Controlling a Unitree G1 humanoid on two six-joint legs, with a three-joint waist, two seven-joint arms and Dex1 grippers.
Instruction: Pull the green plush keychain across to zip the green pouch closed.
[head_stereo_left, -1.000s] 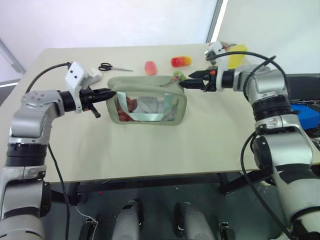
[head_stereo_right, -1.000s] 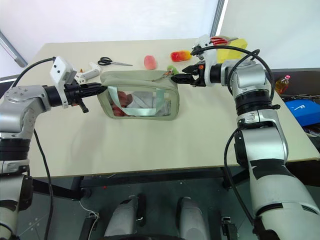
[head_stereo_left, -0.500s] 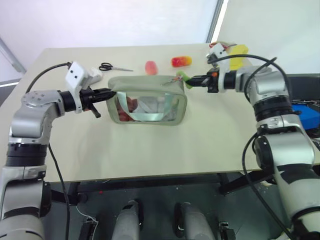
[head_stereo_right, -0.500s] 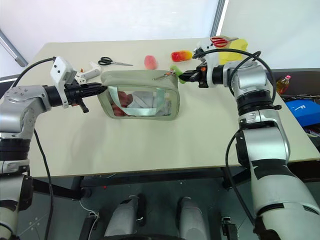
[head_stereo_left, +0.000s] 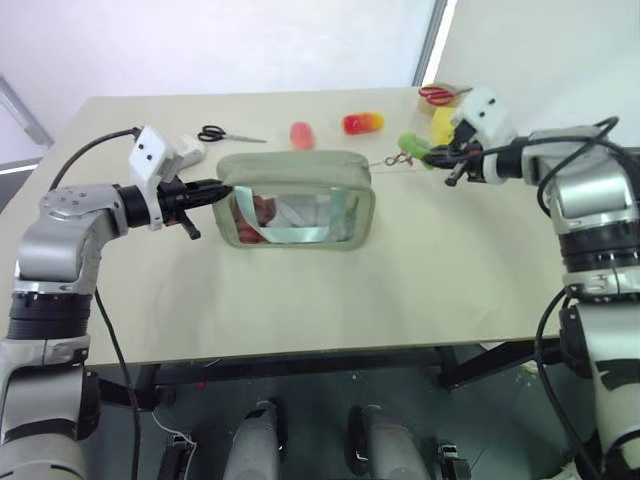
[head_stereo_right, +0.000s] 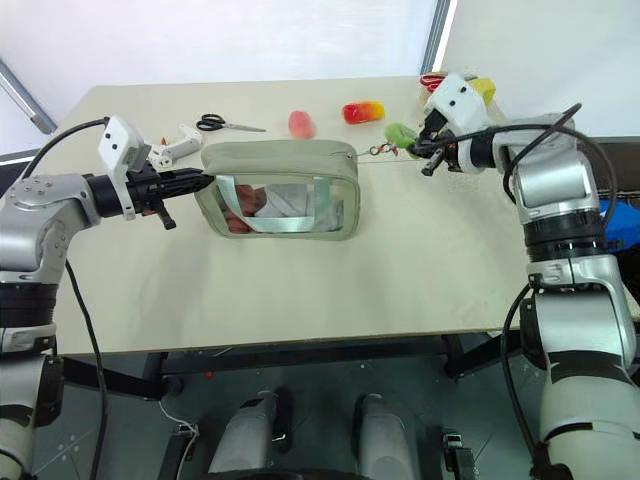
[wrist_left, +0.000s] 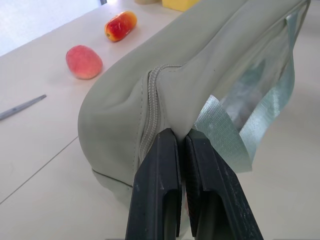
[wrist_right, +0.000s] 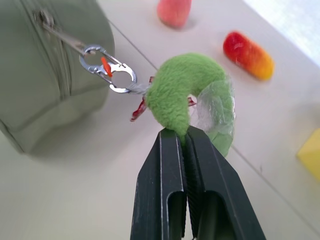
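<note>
The green pouch (head_stereo_left: 295, 200) stands on the tan table, its clear window facing me and its top zipper line drawn flat. My left gripper (head_stereo_left: 222, 187) is shut on the fabric at the pouch's left end (wrist_left: 165, 100), right beside the zipper seam. The green plush keychain (wrist_right: 185, 85) hangs off the pouch's right end on a metal clip (wrist_right: 110, 70). My right gripper (head_stereo_right: 415, 148) is shut on the plush and holds it to the right of the pouch, with the clip and zipper pull stretched taut between them.
Behind the pouch lie black scissors (head_stereo_left: 222, 134), a pink lump (head_stereo_left: 301, 134) and a red-and-yellow toy fruit (head_stereo_left: 362, 122). A yellow block (head_stereo_left: 445, 122) and red-handled scissors (head_stereo_left: 435, 93) sit at the back right. A white tool (head_stereo_right: 175, 148) lies near my left wrist.
My right gripper shut on the green plush keychain and pulled it rightward past the pouch's right end, rolling as it went. The left gripper and the pouch stayed put.
</note>
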